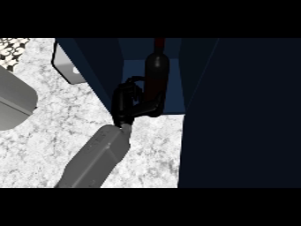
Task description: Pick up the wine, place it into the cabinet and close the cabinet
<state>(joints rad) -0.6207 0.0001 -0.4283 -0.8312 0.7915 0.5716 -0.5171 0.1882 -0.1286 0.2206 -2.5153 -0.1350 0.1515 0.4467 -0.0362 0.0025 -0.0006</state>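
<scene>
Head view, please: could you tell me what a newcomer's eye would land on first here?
First, the dark wine bottle standing upright inside the open navy cabinet at top centre, with a black hand curled round its lower part. Next, the cabinet door, a big dark slab filling the right side. Pale speckled counter lies at left.

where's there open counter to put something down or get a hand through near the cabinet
Bare marble counter lies left of the cabinet, between the grey forearm and the grey object at the left edge. A smaller patch sits between the forearm and the open door. The cabinet opening is crowded: hand and wine bottle fill it.
</scene>
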